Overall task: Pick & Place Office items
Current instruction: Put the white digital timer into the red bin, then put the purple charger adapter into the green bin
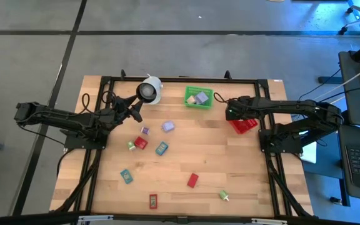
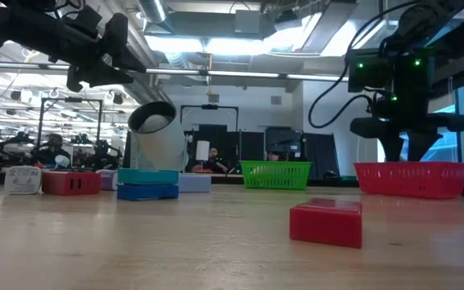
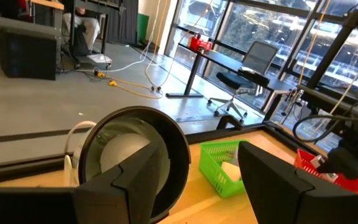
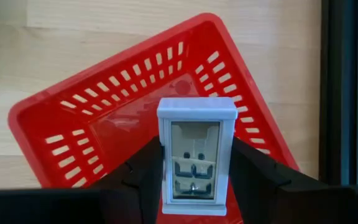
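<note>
Nearest along the table's front edge, a red flat packet (image 1: pixel 153 200) lies beside a small green-and-white piece (image 1: pixel 224 195), with a plain red block (image 1: pixel 193 180) just behind them; in the low view this block (image 2: pixel 325 221) is a squat red box standing alone on the bare wood. Farther in sits a teal packet (image 1: pixel 126 176), then a cluster near the table's middle: a second teal packet (image 1: pixel 161 149), a red block (image 1: pixel 141 143) touching a small green piece (image 1: pixel 131 145), a tiny purple-and-white piece (image 1: pixel 145 130), and a lavender block (image 1: pixel 168 127).

Beyond these, the left gripper (image 1: pixel 134 107) hangs empty near the white container standing on the table, its dark fingers (image 3: pixel 135 180) part open in the air.

On the right, the right gripper (image 4: pixel 197 180) hangs over the red basket (image 4: pixel 61 118), its fingers (image 4: pixel 135 177) pinching a pale lavender-white rectangular packet (image 4: pixel 196 158) with a clear window showing small dark clips inside. The packet is upright between the fingers, above the basket's floor.

Farthest back, the green basket (image 1: pixel 199 97) holds a lavender block and a pale piece (image 1: pixel 199 99), close together.
</note>
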`<state>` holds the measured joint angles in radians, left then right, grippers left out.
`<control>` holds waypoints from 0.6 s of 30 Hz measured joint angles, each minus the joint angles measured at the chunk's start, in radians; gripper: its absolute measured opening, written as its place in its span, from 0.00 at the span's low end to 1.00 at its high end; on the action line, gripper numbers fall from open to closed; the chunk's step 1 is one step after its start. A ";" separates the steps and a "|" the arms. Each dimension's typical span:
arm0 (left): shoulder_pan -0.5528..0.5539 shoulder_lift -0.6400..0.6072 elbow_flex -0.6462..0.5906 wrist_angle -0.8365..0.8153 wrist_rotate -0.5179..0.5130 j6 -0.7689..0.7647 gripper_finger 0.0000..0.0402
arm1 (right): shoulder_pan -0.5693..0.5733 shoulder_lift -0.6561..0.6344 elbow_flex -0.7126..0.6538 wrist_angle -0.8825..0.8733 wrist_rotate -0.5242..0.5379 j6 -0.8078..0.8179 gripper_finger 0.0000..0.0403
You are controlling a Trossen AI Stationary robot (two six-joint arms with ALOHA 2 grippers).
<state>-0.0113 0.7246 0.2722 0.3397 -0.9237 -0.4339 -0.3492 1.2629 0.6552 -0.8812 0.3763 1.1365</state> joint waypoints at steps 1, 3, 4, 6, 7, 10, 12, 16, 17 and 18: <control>0.000 0.000 0.000 0.000 0.000 0.000 0.52 | 0.000 0.000 0.000 0.001 0.000 -0.004 0.40; 0.000 0.000 0.000 0.000 0.000 -0.007 0.52 | 0.000 0.000 -0.001 0.002 -0.004 -0.010 0.42; 0.000 0.000 0.000 0.000 0.001 -0.017 0.52 | 0.000 0.000 -0.001 0.003 -0.010 -0.011 0.44; 0.000 0.000 0.000 0.000 0.001 -0.040 0.52 | 0.000 0.000 -0.001 0.003 -0.018 -0.020 0.48; 0.000 0.000 0.000 0.000 0.001 -0.044 0.52 | 0.000 0.000 -0.001 0.005 -0.018 -0.023 0.50; 0.000 0.000 0.000 0.000 0.001 -0.035 0.52 | 0.000 0.000 -0.001 0.009 -0.018 -0.026 0.55; 0.000 0.000 0.000 0.000 0.002 -0.023 0.52 | 0.000 0.000 -0.001 0.009 -0.019 -0.044 0.58; 0.000 0.000 0.000 0.000 0.066 -0.016 0.52 | 0.000 0.000 -0.001 0.010 -0.027 -0.064 0.63; 0.000 0.000 0.000 -0.001 0.094 -0.011 0.52 | 0.000 0.000 -0.001 0.010 -0.027 -0.067 0.64; 0.000 0.000 0.000 -0.004 0.129 0.000 0.52 | 0.000 0.000 -0.001 0.011 -0.030 -0.068 0.64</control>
<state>-0.0109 0.7246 0.2722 0.3358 -0.7951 -0.4341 -0.3492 1.2633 0.6544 -0.8704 0.3468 1.0684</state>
